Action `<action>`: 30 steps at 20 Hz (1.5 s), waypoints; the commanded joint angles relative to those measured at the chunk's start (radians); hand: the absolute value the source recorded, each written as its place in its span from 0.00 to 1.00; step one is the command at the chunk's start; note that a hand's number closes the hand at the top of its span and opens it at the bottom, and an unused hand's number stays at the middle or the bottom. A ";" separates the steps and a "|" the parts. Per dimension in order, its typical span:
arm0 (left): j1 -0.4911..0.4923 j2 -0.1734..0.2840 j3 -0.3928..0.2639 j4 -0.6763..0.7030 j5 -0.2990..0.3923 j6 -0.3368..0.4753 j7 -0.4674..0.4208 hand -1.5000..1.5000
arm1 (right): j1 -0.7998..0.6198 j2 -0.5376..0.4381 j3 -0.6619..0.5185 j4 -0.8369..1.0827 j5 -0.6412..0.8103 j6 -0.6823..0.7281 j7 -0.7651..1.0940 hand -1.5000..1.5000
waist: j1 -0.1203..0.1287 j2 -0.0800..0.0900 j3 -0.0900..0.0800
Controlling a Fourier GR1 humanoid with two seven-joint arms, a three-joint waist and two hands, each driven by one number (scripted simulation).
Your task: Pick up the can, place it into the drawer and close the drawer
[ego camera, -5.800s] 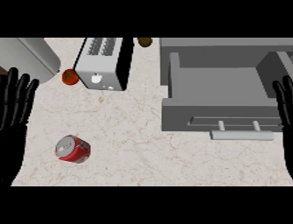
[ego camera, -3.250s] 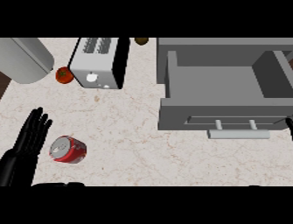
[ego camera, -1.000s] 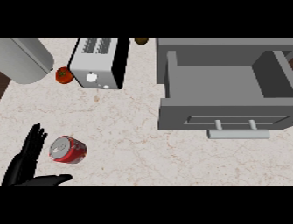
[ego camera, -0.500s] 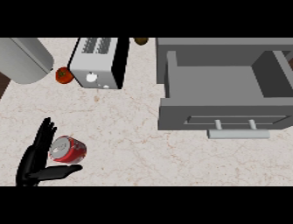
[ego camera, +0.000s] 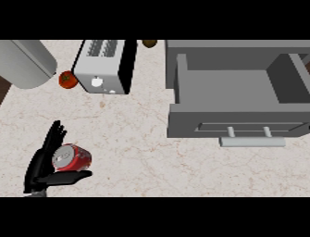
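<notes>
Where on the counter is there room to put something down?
The widest bare patch of the speckled marble counter lies between the red can, beside the left hand, and the open grey drawer, below the silver toaster. The drawer's inside is bare too. The top left is crowded: toaster, red tomato, big grey cylinder.

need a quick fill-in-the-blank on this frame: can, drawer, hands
The red can stands ____ on the counter.
The ____ hand is beside the can, thumb under it.
The grey drawer is ____, with nothing visible inside.
The silver ____ stands behind the can.

Missing words: upright; left; open; toaster
</notes>
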 commanded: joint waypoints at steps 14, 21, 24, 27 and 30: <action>-0.121 -0.084 -0.057 0.050 0.033 0.014 0.000 1.00 | -0.041 -0.036 -0.059 -0.074 -0.081 0.001 0.110 0.00 | 0.000 0.000 0.000; -0.164 -0.046 0.011 0.046 0.088 0.046 0.036 1.00 | 0.001 -0.054 -0.133 -0.025 -0.156 0.064 0.045 0.00 | -0.003 0.000 0.000; -0.262 -0.033 0.060 0.156 0.094 0.103 0.010 1.00 | 0.059 -0.004 -0.082 -0.093 -0.123 0.060 0.033 0.00 | -0.009 0.001 -0.001; -0.249 -0.043 0.037 0.073 0.117 0.098 0.043 1.00 | 0.118 0.012 -0.017 -0.076 -0.056 0.044 -0.036 0.00 | -0.005 0.000 0.000; -0.291 -0.016 0.018 0.046 0.113 0.081 0.075 1.00 | 0.018 -0.011 -0.070 -0.038 -0.079 0.035 0.016 0.00 | -0.003 0.001 0.000</action>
